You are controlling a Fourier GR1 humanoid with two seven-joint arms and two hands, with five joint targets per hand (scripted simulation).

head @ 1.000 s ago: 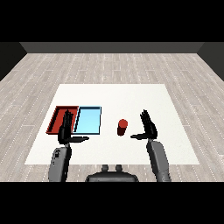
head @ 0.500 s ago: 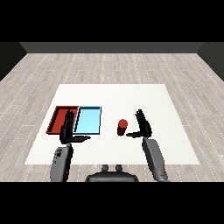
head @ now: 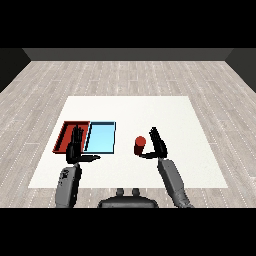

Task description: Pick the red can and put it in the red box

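1. Red can (head: 140,145) stands upright at frame centre, right of the light blue tray (head: 100,137); bare white table (head: 175,115) surrounds it.
2. We see the right hand (head: 158,143) just beside the can, fingers straight, close together.
3. Our left hand (head: 76,145), fingers spread, overlaps the red tray (head: 67,136) at centre left.

I've got one view only, from the head, high at the near edge, looking down and forward across the whole white table (head: 150,107). Wood floor beyond, far wall at top.
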